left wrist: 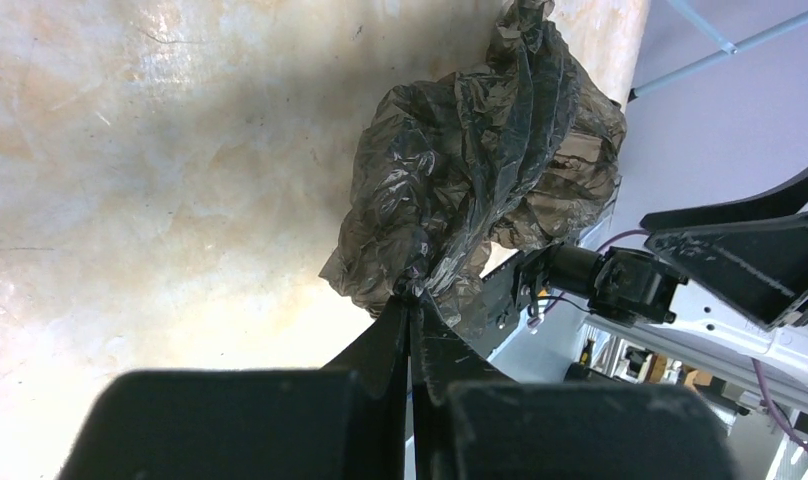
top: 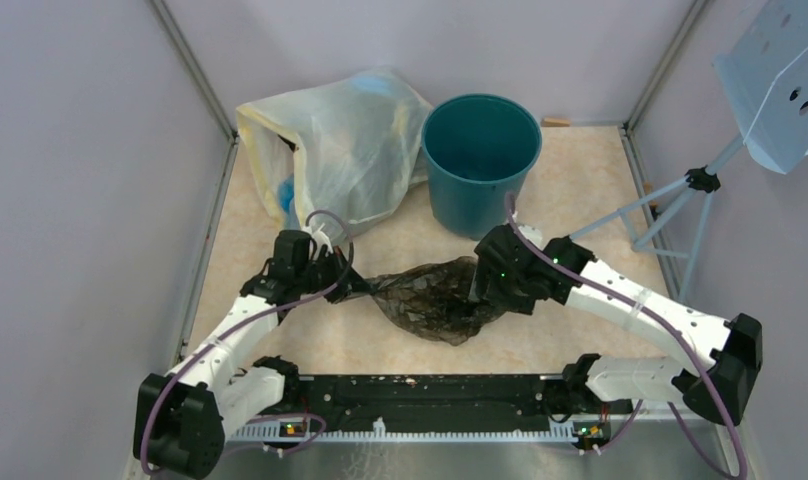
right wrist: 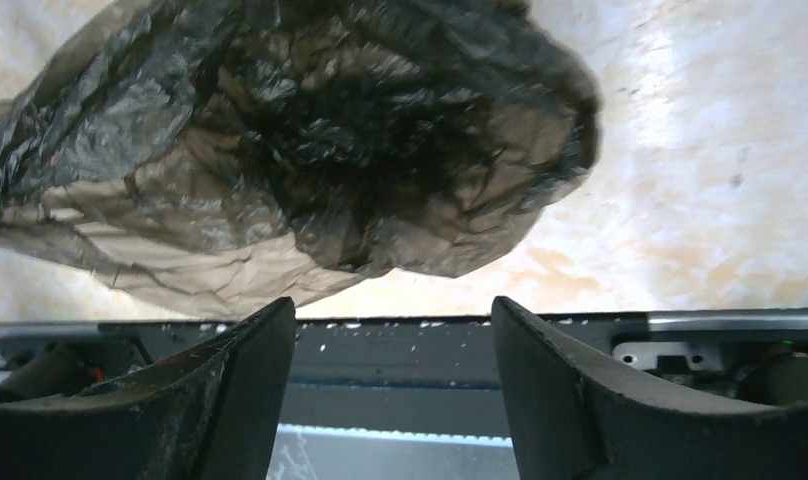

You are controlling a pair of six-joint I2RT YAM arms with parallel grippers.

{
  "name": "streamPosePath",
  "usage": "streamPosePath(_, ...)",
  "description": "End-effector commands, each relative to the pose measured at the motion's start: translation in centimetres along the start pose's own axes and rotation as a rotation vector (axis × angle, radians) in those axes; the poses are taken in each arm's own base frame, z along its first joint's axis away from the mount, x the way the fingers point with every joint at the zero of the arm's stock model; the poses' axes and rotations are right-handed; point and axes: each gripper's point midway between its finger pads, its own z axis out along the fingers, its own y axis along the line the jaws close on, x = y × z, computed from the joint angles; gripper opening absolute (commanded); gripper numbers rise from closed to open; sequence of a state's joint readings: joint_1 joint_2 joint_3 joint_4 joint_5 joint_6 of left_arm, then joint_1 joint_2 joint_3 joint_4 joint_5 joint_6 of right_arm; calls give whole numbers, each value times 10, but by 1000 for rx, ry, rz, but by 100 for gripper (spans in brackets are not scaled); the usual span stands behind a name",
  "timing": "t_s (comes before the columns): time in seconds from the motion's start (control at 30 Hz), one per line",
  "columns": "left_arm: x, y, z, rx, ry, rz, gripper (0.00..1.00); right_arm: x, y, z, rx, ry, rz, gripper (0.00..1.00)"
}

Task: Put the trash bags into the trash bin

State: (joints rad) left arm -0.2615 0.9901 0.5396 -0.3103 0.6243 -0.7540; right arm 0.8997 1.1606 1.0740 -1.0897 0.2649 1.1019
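On your left, the left gripper (left wrist: 410, 300) has its fingers pressed tight together on a bunched corner of the trash bag (top: 435, 300), so that end of the film is pinched between the tips (the wrist view shows the plastic gathered right where they meet). Behind that arm, toward the far left of the table (top: 580, 215), a large whitish bag (top: 345, 150) with something blue inside slumps by the back wall, its right edge up against the bin. The trash bag stretches, crumpled and glossy, from the pinched corner across the middle of the table between your two grippers. It sits in front of the trash bin (top: 475, 205) and wholly outside it, and you cannot tell whether its bulk rests on the surface or hangs just above. The bin stands upright near the back, a little right of centre. Next comes the right gripper (right wrist: 392, 310), fingers spread wide, at the bag's right end; the plastic lies just past the tips rather than between them. At the far right, a blue perforated panel (top: 780, 80) stands on a thin stand.
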Motion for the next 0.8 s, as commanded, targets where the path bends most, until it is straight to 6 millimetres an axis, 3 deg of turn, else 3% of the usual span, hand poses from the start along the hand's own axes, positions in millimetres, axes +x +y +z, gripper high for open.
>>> streamPosePath(0.0,-6,-9,-1,46,-41,-8,0,15,34,3,-159,56,-25,69)
streamPosePath(0.07,-7,-7,-1,37,-39,-3,0,18,34,11,-158,54,-23,68)
streamPosePath(0.27,-6,-4,-2,20,-41,-8,0,34,2,38,71,95,147,70)
streamPosePath(0.47,-5,-2,-1,15,-43,-18,0,35,16,64,54,89,203,67)
streamPosePath(0.57,-7,0,-1,-7,-50,-14,0,25,22,62,74,84,196,45)
streamPosePath(0.63,-11,5,-1,-37,-60,-6,0,17,25,50,80,71,179,18)
streamPosePath(0.67,-13,7,-1,-60,-66,-9,0,12,28,44,70,64,170,10)
streamPosePath(0.77,-19,18,-1,-135,-85,-21,0,1,34,19,-12,58,154,0)
